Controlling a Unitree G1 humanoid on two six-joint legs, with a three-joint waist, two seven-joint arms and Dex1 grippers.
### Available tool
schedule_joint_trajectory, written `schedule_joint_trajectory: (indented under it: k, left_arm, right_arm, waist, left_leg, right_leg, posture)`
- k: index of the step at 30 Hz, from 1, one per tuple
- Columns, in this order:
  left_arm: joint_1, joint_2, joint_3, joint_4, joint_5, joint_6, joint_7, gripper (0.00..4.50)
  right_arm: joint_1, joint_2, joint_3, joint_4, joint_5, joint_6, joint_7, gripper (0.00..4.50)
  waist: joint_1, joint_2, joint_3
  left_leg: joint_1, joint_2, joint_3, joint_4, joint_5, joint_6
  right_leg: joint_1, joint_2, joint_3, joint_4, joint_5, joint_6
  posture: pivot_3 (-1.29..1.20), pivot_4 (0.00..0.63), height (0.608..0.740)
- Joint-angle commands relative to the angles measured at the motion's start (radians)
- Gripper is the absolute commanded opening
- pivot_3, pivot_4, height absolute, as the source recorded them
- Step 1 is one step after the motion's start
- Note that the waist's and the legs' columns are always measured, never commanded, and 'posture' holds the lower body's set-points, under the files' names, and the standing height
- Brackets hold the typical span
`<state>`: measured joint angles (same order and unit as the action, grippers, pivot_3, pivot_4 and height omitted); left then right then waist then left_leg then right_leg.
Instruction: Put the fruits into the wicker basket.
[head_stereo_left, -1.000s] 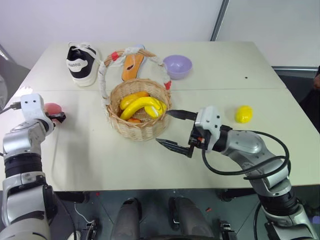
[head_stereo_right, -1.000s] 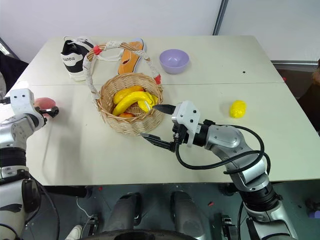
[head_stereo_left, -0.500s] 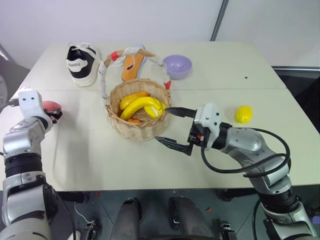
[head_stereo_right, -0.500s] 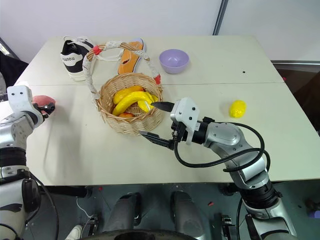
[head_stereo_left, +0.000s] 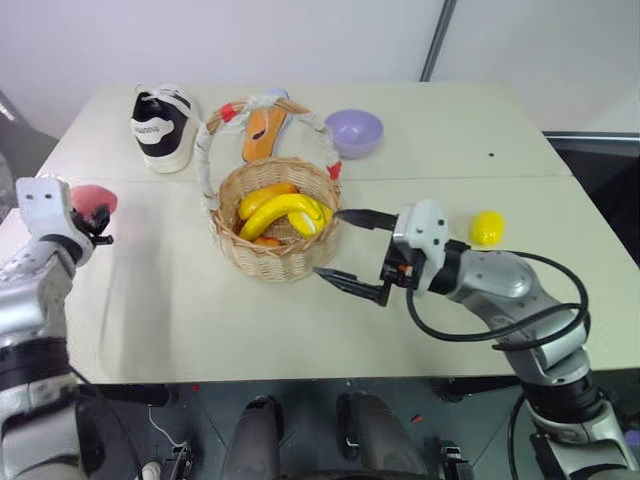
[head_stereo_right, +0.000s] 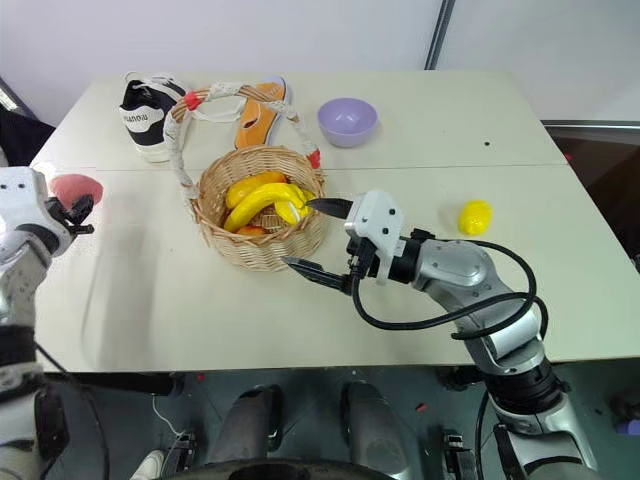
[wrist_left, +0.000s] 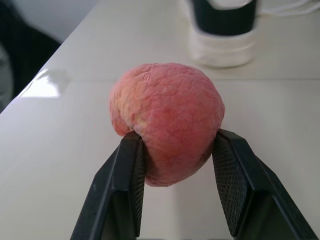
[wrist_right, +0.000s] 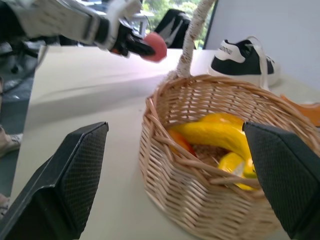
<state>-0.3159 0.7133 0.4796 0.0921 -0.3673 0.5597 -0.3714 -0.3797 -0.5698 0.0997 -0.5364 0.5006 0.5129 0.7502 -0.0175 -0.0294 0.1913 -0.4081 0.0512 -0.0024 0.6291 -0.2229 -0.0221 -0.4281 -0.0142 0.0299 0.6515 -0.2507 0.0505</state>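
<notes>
**Camera arrangement**

The table (head_stereo_left: 180, 300) is viewed from above and in front by both head cameras. The peach (wrist_left: 167, 120) is seen close by the left wrist camera; the wicker basket (wrist_right: 220, 165), with that peach beyond it, by the right wrist camera.

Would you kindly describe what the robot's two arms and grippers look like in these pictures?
Both arms are silver-grey metal with black joint sections. Each wrist carries a white boxy housing. The right gripper has two slim, black, tapering fingers, and a black cable loops beside its forearm. The left gripper has matching black fingers with fine mesh-textured inner pads.
</notes>
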Motion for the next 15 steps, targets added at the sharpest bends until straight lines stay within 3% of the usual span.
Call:
schedule_joint_trajectory:
  k: [1, 4, 7, 10, 15]
  left_arm:
    - [0.179, 0.061, 0.125, -0.319, -0.252, 0.065, -0.292, 1.86]
    - [0.313, 0.107, 0.184, -0.483, -0.418, 0.146, -0.426, 1.86]
    - [0.306, 0.145, 0.169, -0.609, -0.611, 0.269, -0.416, 1.86]
    - [0.214, 0.160, 0.050, -0.663, -0.600, 0.290, -0.336, 1.86]
    - [-0.003, 0.104, -0.166, -0.623, -0.517, 0.282, -0.230, 1.86]
  right_arm:
    - [-0.033, -0.056, -0.121, -0.001, 0.058, 0.009, 0.032, 4.50]
    - [-0.043, -0.101, -0.170, 0.035, 0.081, 0.016, 0.064, 4.50]
    - [-0.049, -0.137, -0.191, 0.071, 0.077, 0.014, 0.090, 4.50]
    - [-0.056, -0.150, -0.192, 0.095, 0.067, 0.012, 0.094, 4.50]
    - [-0.036, -0.166, -0.202, 0.110, 0.046, 0.042, 0.055, 4.50]
  waist:
    - [-0.004, 0.000, 0.000]
    - [0.000, 0.000, 0.000]
    - [0.009, 0.001, 0.001]
    - [0.006, 0.001, 0.001]
    - [0.003, 0.002, 0.001]
  left_leg:
    - [0.000, 0.000, 0.001, 0.000, 0.000, 0.000]
    - [0.000, 0.000, 0.002, -0.001, 0.000, 0.000]
    - [0.000, 0.000, 0.002, 0.000, 0.000, 0.000]
    - [0.000, -0.002, 0.002, 0.002, 0.000, 0.000]
    - [-0.001, -0.002, 0.002, 0.002, 0.000, 0.000]
  right_leg:
    - [0.000, -0.002, 0.000, 0.000, 0.000, 0.000]
    - [0.000, -0.005, -0.001, -0.001, -0.001, -0.001]
    - [0.001, -0.006, -0.002, -0.002, -0.001, -0.001]
    - [0.003, -0.006, -0.003, -0.003, -0.001, -0.001]
    - [0.003, -0.002, -0.002, -0.004, -0.001, 0.001]
  posture:
    - [0.00, 0.150, 0.740]
    - [0.00, 0.150, 0.740]
    - [0.00, 0.150, 0.740]
    - [0.00, 0.150, 0.740]
    - [0.00, 0.150, 0.740]
